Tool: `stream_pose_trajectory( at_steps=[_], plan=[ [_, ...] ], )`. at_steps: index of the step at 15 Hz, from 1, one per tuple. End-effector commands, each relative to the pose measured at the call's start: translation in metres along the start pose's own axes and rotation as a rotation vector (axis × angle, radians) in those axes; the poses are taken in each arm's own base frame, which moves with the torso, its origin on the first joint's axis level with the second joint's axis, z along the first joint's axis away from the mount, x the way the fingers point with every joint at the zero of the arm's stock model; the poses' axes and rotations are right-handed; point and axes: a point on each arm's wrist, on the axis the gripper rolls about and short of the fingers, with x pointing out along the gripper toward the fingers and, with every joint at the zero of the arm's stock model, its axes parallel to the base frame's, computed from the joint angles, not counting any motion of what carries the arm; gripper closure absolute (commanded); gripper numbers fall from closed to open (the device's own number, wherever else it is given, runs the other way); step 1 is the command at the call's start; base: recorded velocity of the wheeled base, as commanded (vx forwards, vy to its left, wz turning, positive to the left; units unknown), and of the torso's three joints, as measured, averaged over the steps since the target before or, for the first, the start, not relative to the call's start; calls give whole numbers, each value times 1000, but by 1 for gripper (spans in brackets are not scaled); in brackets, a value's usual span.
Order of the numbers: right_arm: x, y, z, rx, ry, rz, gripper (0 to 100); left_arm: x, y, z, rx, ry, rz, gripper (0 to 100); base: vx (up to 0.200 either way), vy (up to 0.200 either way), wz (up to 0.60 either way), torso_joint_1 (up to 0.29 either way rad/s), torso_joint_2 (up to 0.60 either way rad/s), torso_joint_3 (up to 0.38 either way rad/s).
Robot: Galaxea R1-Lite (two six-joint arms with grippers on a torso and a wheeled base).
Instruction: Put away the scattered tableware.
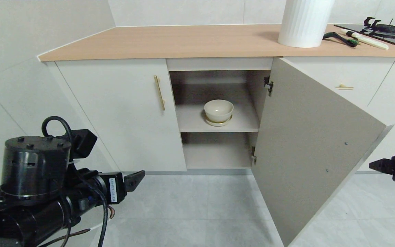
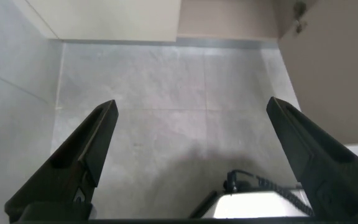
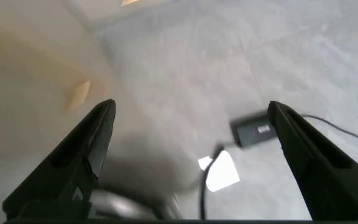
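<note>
A cream bowl sits on a small plate on the middle shelf of the open cabinet. The cabinet door stands swung out to the right. My left gripper hangs low at the left, over the tiled floor, well short of the cabinet; in the left wrist view its fingers are spread wide and hold nothing. My right gripper is at the right edge, beyond the open door. In the right wrist view its fingers stand apart over the floor, empty.
On the wooden counter stand a tall white ribbed container, a green-handled tool and a cream utensil, beside a black stove. The left cabinet door is closed. A cable and small black box lie on the floor.
</note>
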Motion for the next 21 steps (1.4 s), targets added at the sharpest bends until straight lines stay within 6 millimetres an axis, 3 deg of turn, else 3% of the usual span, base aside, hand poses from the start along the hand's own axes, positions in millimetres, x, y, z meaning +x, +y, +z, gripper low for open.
stream_pose_trajectory(
  at_steps=[1,4,14,16,18,19,20,21],
  plan=[
    [23,-1,2,33,27,-47,0,-1,0,1,-3,-8,-4,0,0,0,0,0,0,0],
    [37,6,5,122,18,-10,0,-3,0,2,-9,-15,-10,0,0,0,0,0,0,0],
    [36,23,-1,160,200,389,0,-10,3,3,-12,-27,-17,0,0,0,0,0,0,0],
    [37,40,-1,124,202,462,0,-10,3,2,2,-23,-16,0,0,0,0,0,0,0],
    [52,68,-1,91,153,543,0,-10,3,2,9,-25,-16,0,0,0,0,0,0,0],
    [54,73,-1,88,145,555,0,-10,3,2,9,-25,-16,0,0,0,0,0,0,0],
    [64,99,-7,49,142,614,0,-10,3,3,8,-31,-15,0,0,0,0,0,0,0],
    [66,111,-10,28,148,637,0,-10,3,4,5,-34,-14,0,0,0,0,0,0,0]
  ],
)
